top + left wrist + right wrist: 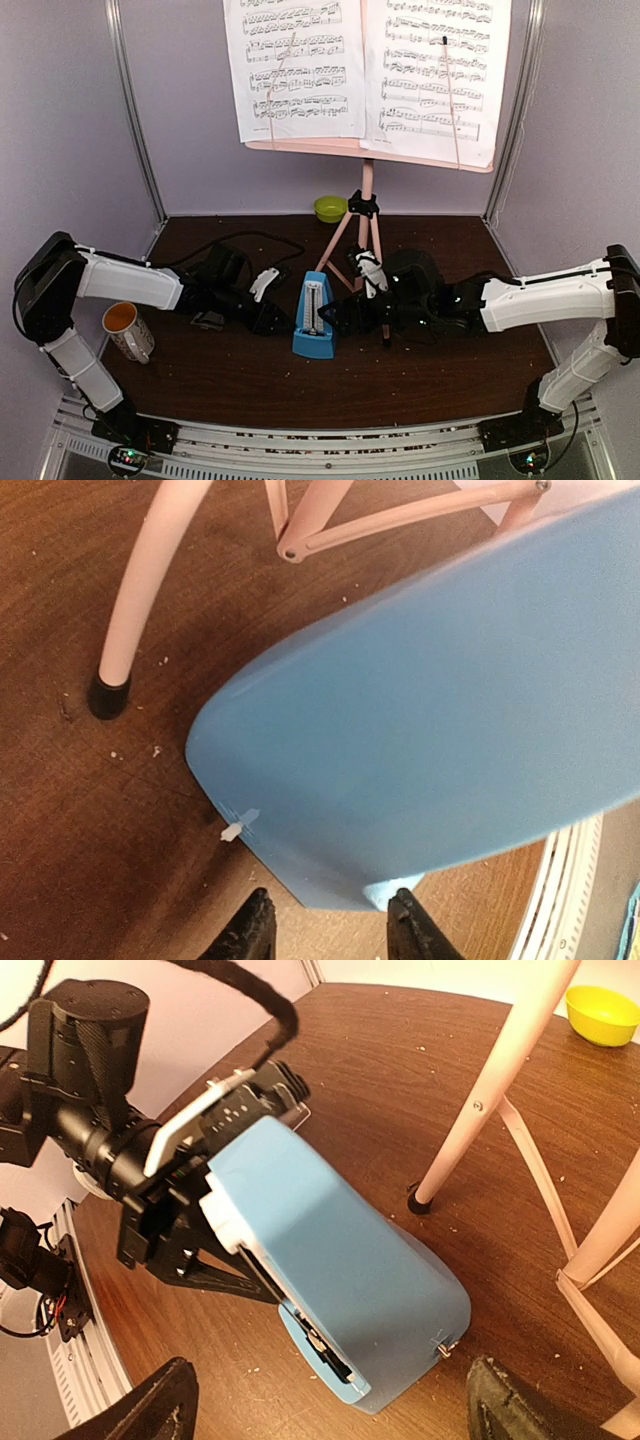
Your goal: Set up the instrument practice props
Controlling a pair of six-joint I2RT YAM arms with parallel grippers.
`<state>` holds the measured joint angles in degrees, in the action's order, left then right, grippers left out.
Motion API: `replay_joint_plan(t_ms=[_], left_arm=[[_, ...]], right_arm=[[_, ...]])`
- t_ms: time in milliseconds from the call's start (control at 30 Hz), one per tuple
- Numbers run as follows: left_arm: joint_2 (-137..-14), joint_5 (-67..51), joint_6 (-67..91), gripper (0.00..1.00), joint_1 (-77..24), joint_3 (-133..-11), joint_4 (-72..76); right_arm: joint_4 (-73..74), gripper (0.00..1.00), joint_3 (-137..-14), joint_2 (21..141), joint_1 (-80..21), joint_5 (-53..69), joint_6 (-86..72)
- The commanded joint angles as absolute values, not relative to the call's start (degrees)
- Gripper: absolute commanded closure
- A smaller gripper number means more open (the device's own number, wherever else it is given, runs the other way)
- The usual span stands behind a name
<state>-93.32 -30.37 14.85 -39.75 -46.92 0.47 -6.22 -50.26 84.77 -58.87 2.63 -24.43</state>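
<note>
Left gripper [330, 922] is reaching in low from the left, its two black fingers parted around a lower corner of the blue metronome [430, 710]. A sliver of table is showing beside one finger, so it is not looking clamped. Right gripper [330, 1392] is facing the same metronome from the opposite side, fingers spread wide and touching nothing. Between them, the metronome is standing on the brown table [200, 385], roughly centre, just in front of the pink music stand [366, 195]. A white mug [128, 332] is sitting off to the near left, well apart. Behind the metronome the stand's legs are splaying out, and a lime-green bowl [330, 208] is resting near the far edge. Highest and farthest, two sheet-music pages [295, 65] are lying side by side on the stand's desk.

Judging by looks, the metronome is seeming light, rigid and glossy, so its tapering sides are likely inviting fingers to slip upward, and its narrow form is probably tipping easily. Gripping low across the flat blue flanks, away from the front face, is seeming safest.
</note>
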Motion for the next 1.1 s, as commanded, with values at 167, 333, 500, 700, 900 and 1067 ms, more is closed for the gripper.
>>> replay_joint_plan(t_ms=[167,333,500,700,900,1067], left_arm=[[-96.11,-35.03,16.52,0.62,-41.65,-50.07,8.18],[-95.81,-37.85,15.42,0.62,-41.75,-50.11,9.02],[-94.39,-39.54,14.75,0.62,-41.79,-49.18,9.98],[-90.71,-36.56,14.34,0.57,-41.11,-46.63,9.73],[-88.82,-34.64,14.67,0.55,-40.34,-45.28,9.67],[-88.77,-33.81,14.59,0.54,-40.36,-45.74,8.86]], right_arm=[[-10.14,0.08,-50.45,84.29,-59.12,1.89,-24.40],[-11.02,0.11,-50.81,85.08,-59.09,0.83,-24.39],[-11.46,0.14,-51.85,86.28,-59.11,0.62,-24.62],[-11.02,0.19,-52.46,86.94,-59.14,-1.37,-24.76],[-12.15,0.22,-53.09,87.88,-59.14,-3.71,-25.82],[-13.42,0.23,-53.65,89.38,-59.16,-3.73,-26.66]])
